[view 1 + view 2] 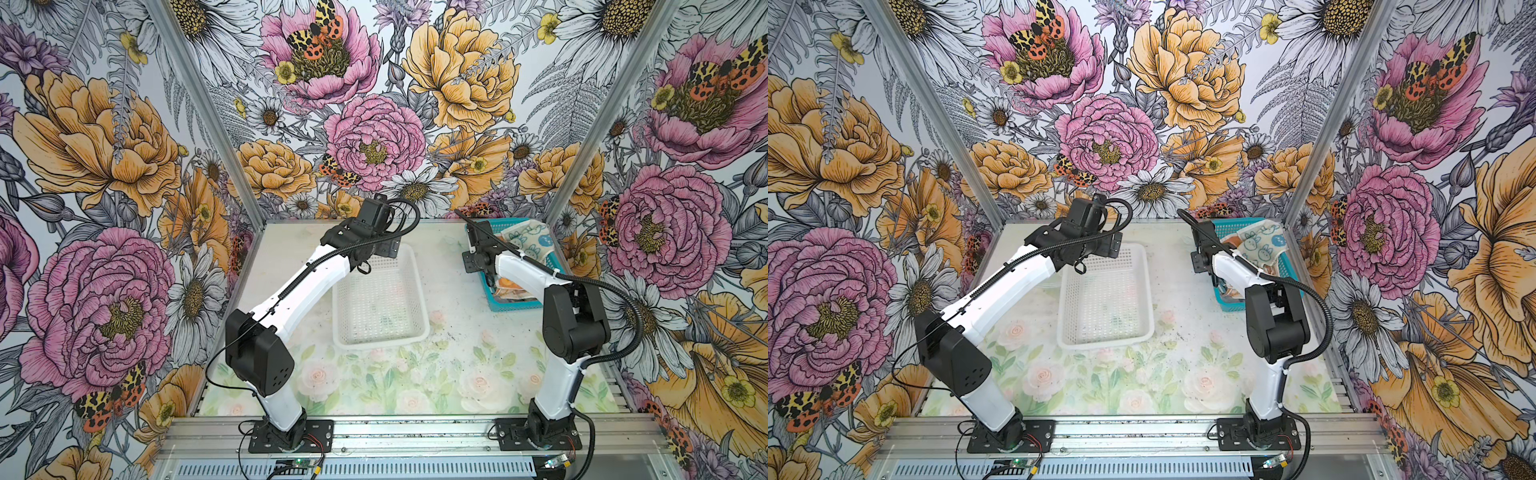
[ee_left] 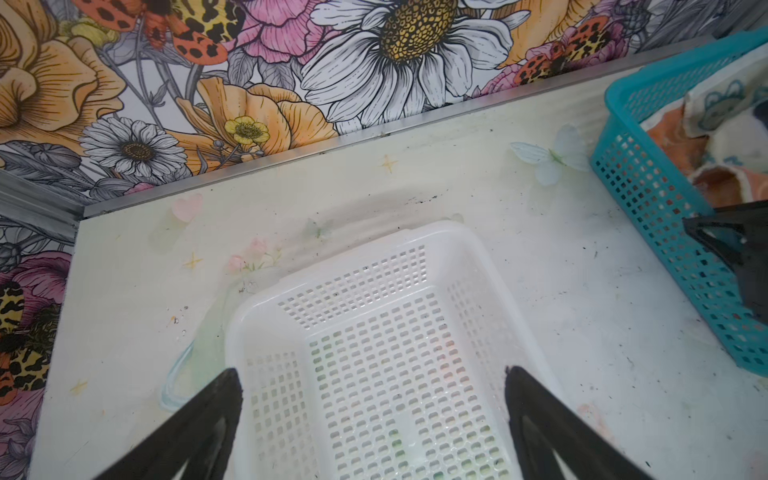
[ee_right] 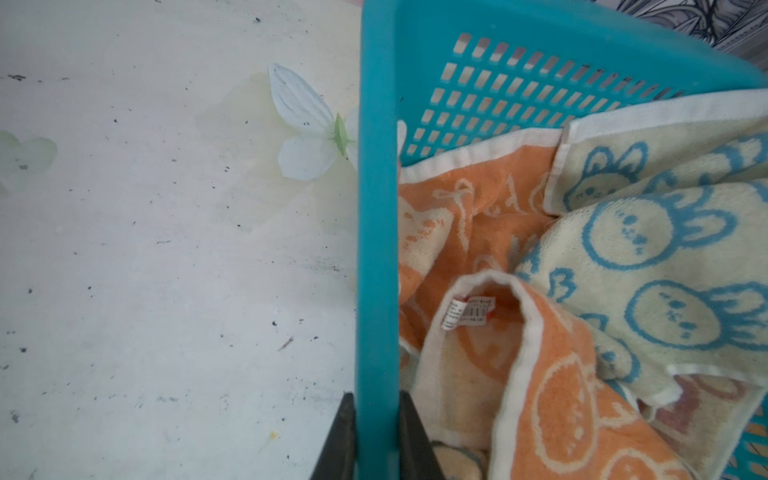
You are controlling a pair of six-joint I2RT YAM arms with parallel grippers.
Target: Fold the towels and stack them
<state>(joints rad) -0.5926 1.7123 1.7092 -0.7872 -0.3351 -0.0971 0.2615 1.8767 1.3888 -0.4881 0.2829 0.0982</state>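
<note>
Towels (image 3: 582, 291) lay crumpled in a heap inside the teal basket (image 3: 376, 208), none folded and none stacked yet. Starting at the right gripper (image 3: 376, 401): its jaws were pressed together on that basket's side wall, one finger outside over the table (image 3: 166, 291) and the other inside. It was pinching plastic, not cloth. Just beside the inner finger lay the orange towel (image 3: 552, 407), its white hem looped up with a small label showing. Past it, deeper in the basket, sat the cream towel (image 3: 665, 249) with blue bunny faces, resting partly on the orange one.

The heap had no clear long axis (too bunched to tell how either cloth ran). The basket's own long side ran along the gripped wall, front to back in both top views.

The left gripper (image 2: 372, 374) hung with its jaws spread wide and holding nothing, above the white basket (image 2: 419, 230), which looked bare inside. In a top view the teal basket (image 1: 513, 307) stood at the table's right rear, well apart from the left arm.

The right arm was clearly the nearer one. I judged that the coming move turned on this: the cloth lay inward of the wall from the right hand, so the hand would have to release the rim and shift over the orange hem, or else drag the whole basket closer
</note>
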